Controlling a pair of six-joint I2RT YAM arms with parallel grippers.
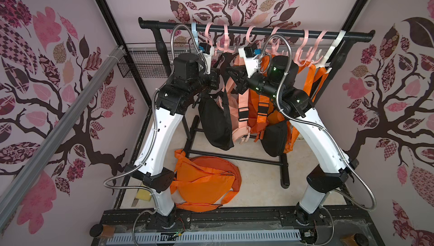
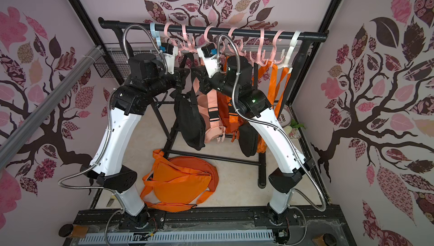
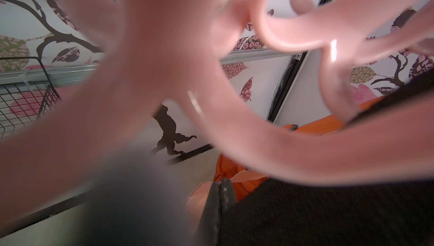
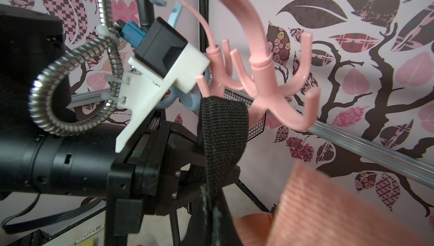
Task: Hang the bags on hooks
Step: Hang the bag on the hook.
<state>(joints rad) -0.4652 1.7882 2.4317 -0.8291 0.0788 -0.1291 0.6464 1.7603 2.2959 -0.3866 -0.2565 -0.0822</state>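
Observation:
The black bag [image 1: 216,125] [image 2: 190,125] hangs below both grippers, under the black rail [image 1: 258,31]. Its woven black strap [image 4: 223,127] rises in a loop out of my right gripper [image 4: 209,200], which is shut on it. My left gripper [image 3: 220,186] [image 1: 217,81] is also shut, with the black strap [image 3: 328,209] lying against its fingers. The top of the loop sits just below the prongs of a pink hook [image 4: 218,68]; a second pink hook [image 4: 265,85] hangs beside it. In the left wrist view, blurred pink hook [image 3: 164,57] prongs fill most of the picture.
Hanging on the rail are a pink bag [image 1: 237,106], orange bags [image 1: 258,106] and another black bag [image 1: 273,139]. An orange bag [image 1: 206,181] lies on the floor. A blue hook [image 1: 195,33] and a white hook [image 1: 333,49] hang at the rail's ends, and a wire basket [image 1: 143,64] is behind on the left.

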